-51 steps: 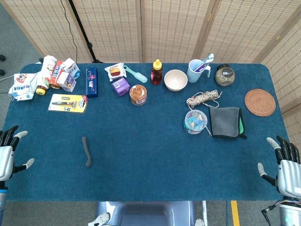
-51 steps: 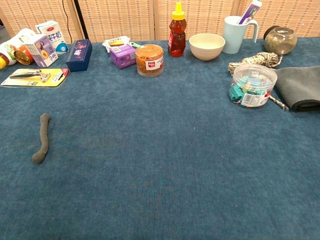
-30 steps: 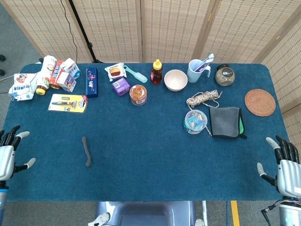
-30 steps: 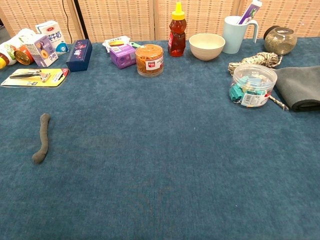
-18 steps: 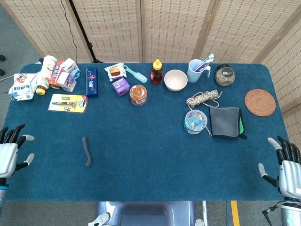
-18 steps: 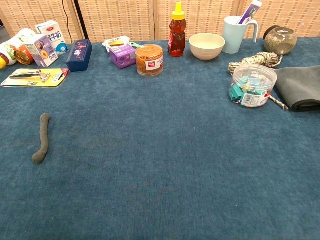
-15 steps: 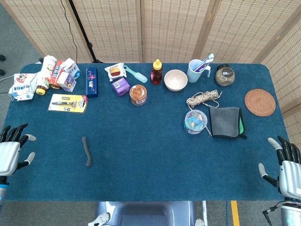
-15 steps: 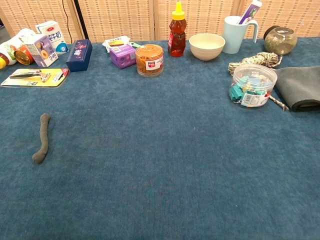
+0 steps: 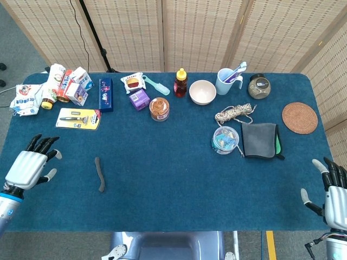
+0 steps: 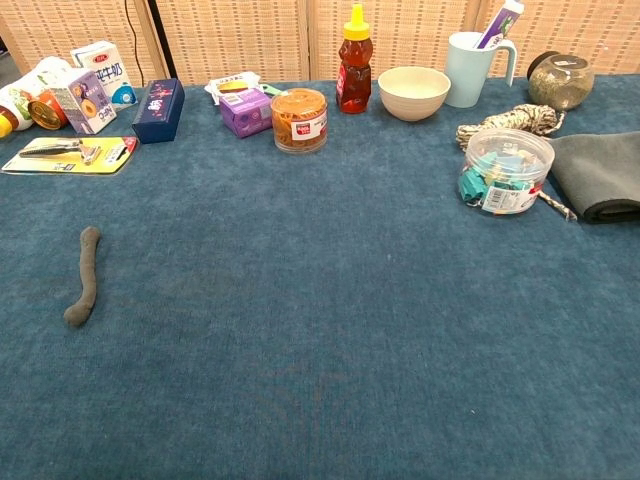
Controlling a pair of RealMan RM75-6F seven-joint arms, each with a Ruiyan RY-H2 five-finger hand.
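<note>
The left hand (image 9: 30, 165) is hovering near the grey strip (image 9: 99, 174), fingers apart, holding nothing; the right hand (image 9: 333, 197) is waiting likewise, fingers spread, off the worktop (image 9: 173, 200).

The left hand (image 9: 30, 165) is over the left side of the blue table (image 9: 162, 179), with fingers apart and holding nothing, and a grey strip (image 9: 99, 174) lies near it. The right hand (image 9: 333, 197) is at the right edge, fingers also apart and empty, well apart from the grey cloth (image 9: 258, 140).
</note>
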